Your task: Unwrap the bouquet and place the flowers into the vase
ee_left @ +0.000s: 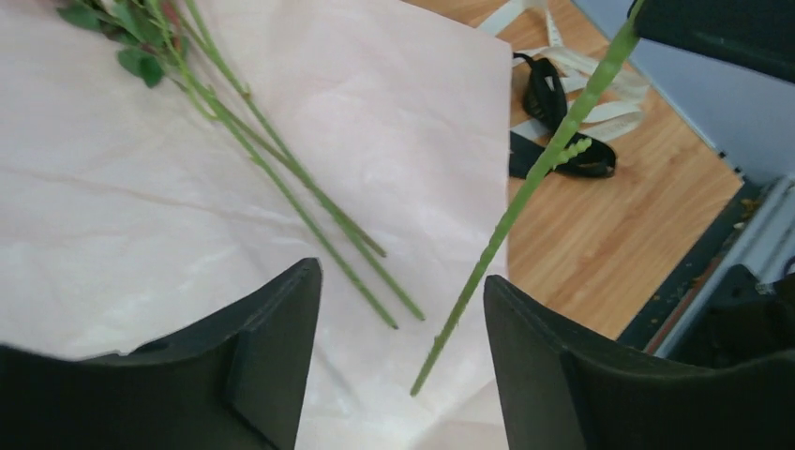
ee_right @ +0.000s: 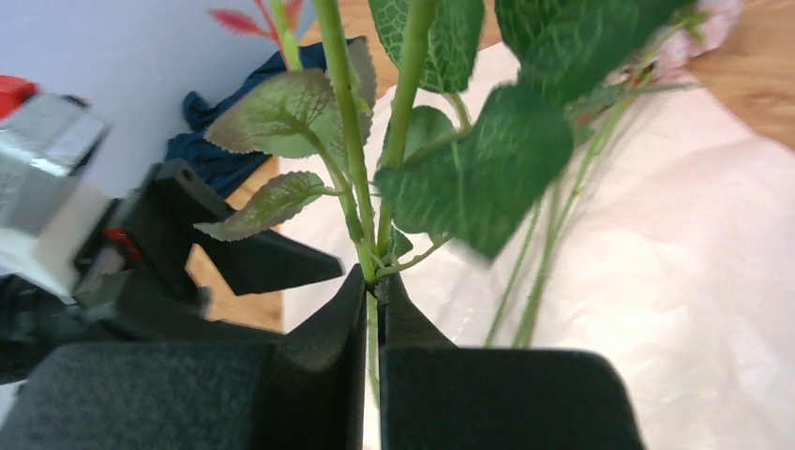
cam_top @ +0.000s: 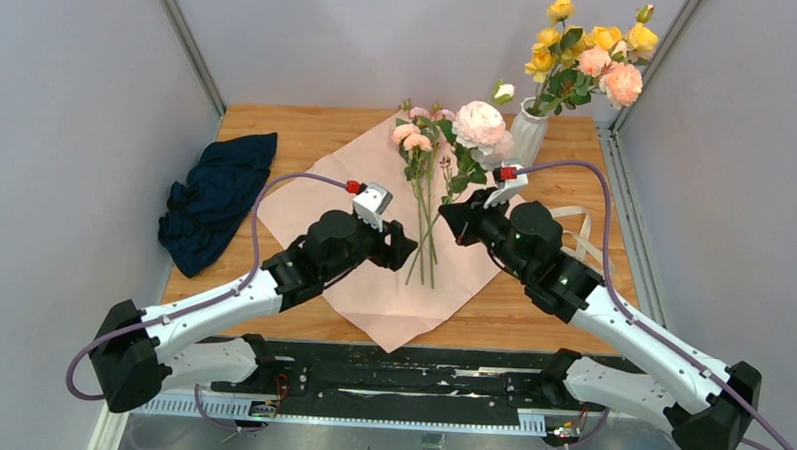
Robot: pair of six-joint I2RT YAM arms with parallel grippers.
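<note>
The pink wrapping paper [cam_top: 373,274] lies spread flat on the table. Small pink flowers [cam_top: 417,146] on thin stems [ee_left: 281,169] lie on it. My right gripper [cam_top: 447,215] [ee_right: 373,281] is shut on a leafy green stem [ee_right: 347,141] that seems to carry the large pale pink rose [cam_top: 478,123], lifted above the paper. That stem's lower end [ee_left: 525,197] hangs free between the fingers of my open left gripper [cam_top: 406,247] [ee_left: 403,277], touching neither. The white ribbed vase [cam_top: 528,134] stands at the back right.
Yellow and peach roses [cam_top: 590,57] fill the vase. A dark blue cloth [cam_top: 215,199] lies at the table's left edge. A black ribbon [ee_left: 548,103] and cream ribbons [cam_top: 574,231] lie on the wood right of the paper. Grey walls enclose the table.
</note>
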